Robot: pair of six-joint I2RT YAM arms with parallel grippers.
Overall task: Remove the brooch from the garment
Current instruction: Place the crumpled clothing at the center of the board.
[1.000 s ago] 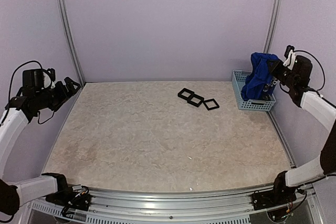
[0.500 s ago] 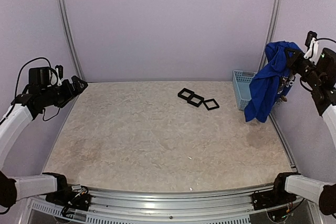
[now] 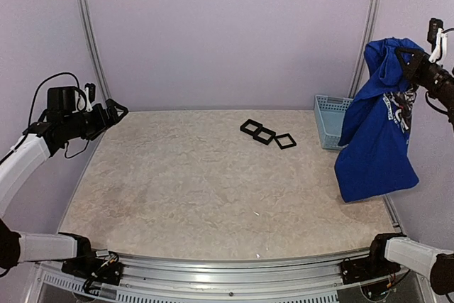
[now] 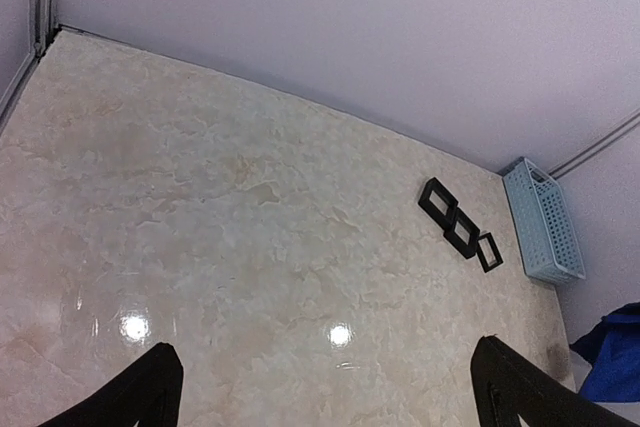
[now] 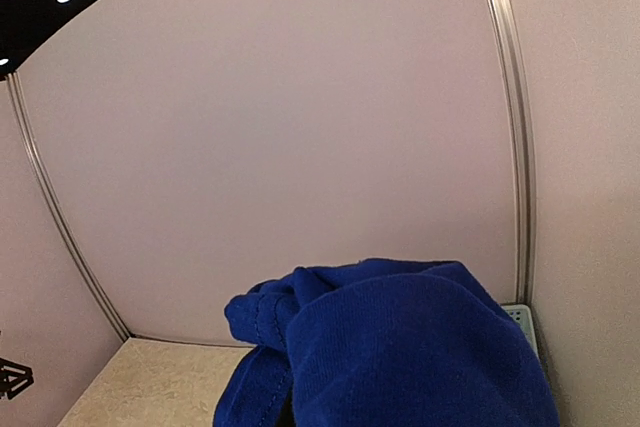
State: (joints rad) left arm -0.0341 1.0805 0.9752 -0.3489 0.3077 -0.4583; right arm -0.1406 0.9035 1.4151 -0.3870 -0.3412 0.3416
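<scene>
where bunched at its top, garment (image 3: 376,154) pinched in clenched right gripper (image 3: 406,55), draping below jaws beside basket (image 3: 326,122); left gripper (image 3: 113,111) spread wide, holding nothing.

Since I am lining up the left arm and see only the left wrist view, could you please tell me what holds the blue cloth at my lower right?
Observer: The right tool, shut on its bunched top, holds that royal-blue cloth T-shirt up in the air over the right edge of the beige marbled table.
Operator: Thank you. Is any print showing?
Observer: Yes, white lettering and a small dark graphic show just below the tool, in the top view.
</scene>
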